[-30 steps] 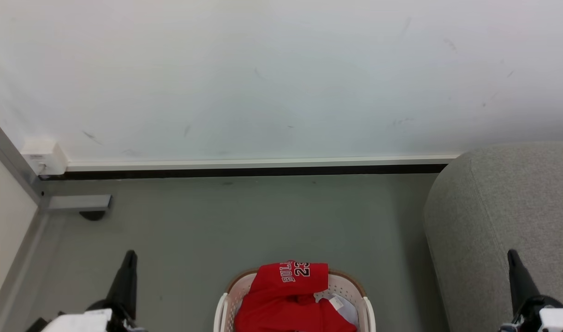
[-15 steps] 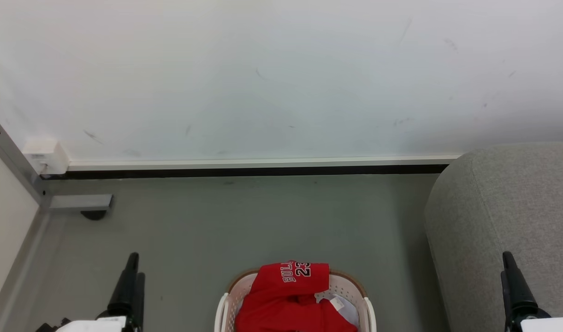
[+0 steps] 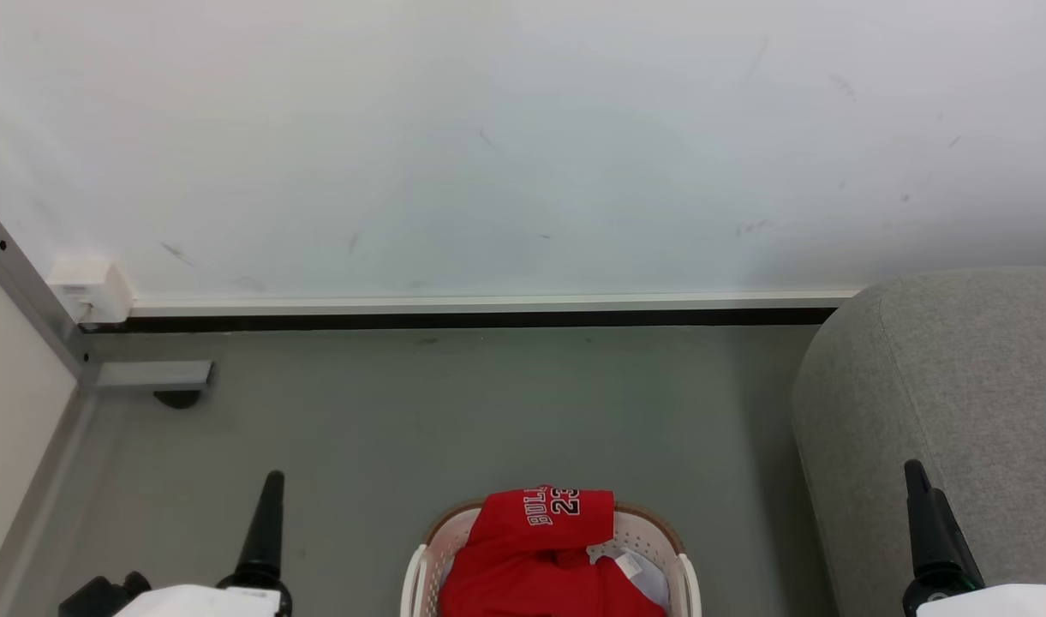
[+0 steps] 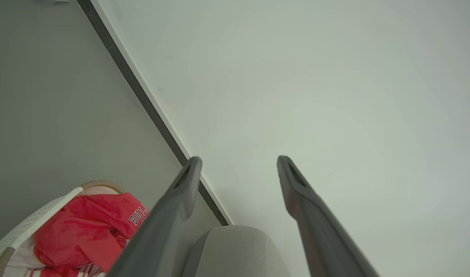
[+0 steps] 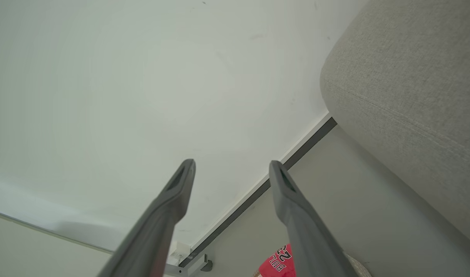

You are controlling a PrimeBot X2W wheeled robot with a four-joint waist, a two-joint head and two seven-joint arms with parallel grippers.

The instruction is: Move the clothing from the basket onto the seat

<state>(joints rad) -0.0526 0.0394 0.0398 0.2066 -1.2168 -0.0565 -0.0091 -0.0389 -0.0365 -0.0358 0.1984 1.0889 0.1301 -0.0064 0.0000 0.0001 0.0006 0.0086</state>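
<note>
We hold left gripper (image 4: 238,159) and right gripper (image 5: 231,164) spread wide and empty, the red Bulls 23 jersey (image 3: 544,548) heaped in the laundry basket (image 3: 421,561) low between them, likely nearer our left, grey sofa (image 3: 959,386) rightward.

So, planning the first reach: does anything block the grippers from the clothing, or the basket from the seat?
Nothing visible does. The clothing lies uncovered atop the basket; just floor lies between it and the seat.
</note>
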